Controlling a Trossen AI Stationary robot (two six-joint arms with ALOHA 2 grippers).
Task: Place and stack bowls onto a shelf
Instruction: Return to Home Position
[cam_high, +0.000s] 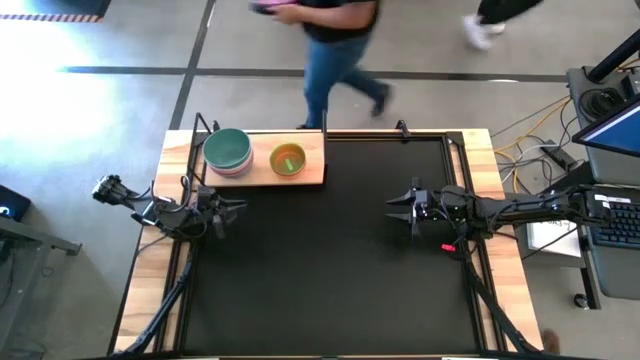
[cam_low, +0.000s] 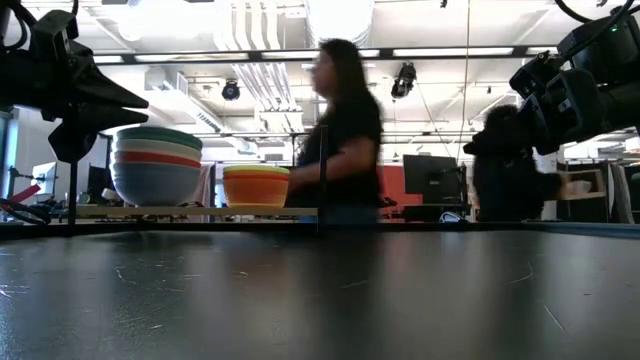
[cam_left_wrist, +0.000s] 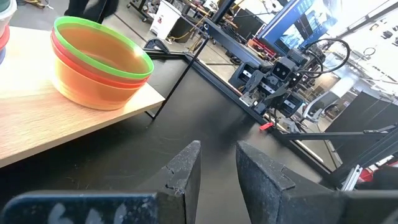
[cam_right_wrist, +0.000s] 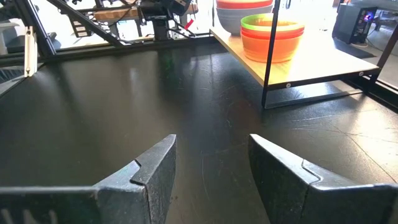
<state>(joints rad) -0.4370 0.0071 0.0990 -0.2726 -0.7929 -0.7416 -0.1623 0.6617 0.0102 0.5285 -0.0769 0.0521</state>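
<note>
Now, scuffed black mat (cam_high: 330, 270), person (cam_low: 345, 130) striding past behind the table (cam_high: 480, 150), shelf (cam_high: 312, 172) at far left corner, teal-topped bowl stack (cam_high: 228, 150) beside green-red-orange stack (cam_high: 288, 159), left gripper (cam_high: 240, 207) fingers narrowly apart, right gripper (cam_high: 391, 206) fingers wide, both empty.

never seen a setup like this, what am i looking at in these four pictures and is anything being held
This is a two-armed robot at a table. One picture looks straight down, one looks level across the tabletop, and two come from cameras on the arms' wrists. The left gripper and right gripper hang open over the black mat, holding nothing. On the wooden shelf sit two stacks of bowls: a teal-topped stack and a smaller green-topped stack. A person is behind the table.
</note>
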